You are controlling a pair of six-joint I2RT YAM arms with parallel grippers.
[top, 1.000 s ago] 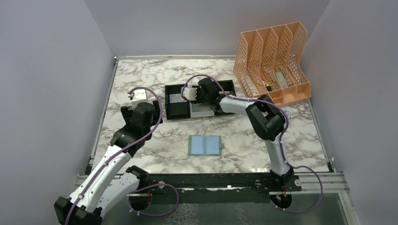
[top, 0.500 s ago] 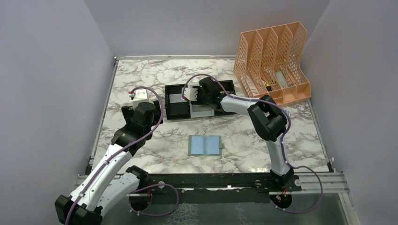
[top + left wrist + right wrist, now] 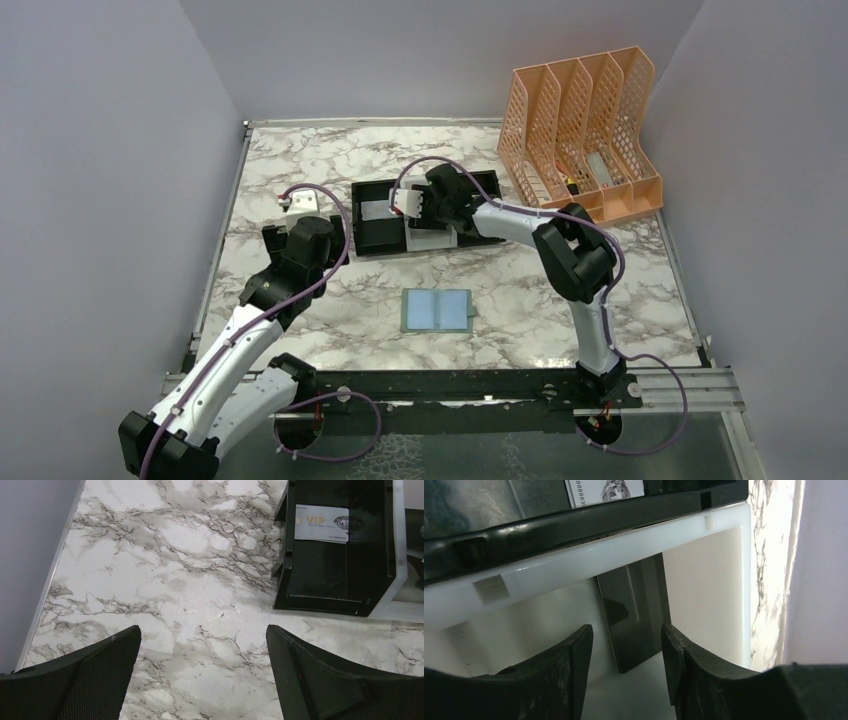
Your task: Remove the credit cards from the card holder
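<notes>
- You get bright, even overhead light across the marble table (image 3: 300,160); shadows stay soft.
- Your right wrist view shows its own fingers (image 3: 569,680) slightly soft.
- Highlights streak the black tray (image 3: 325,601) rim.

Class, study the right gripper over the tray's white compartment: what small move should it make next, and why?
Probably lift the right gripper straight up. Its jaws stand parted, and the dark card rests inside the white compartment, seemingly touching neither finger, so it looks delivered and a sideways move might knock it.

Left pincer (image 3: 202,630) spread wide; right pincer (image 3: 625,630) parted (arm outstretched).
</notes>
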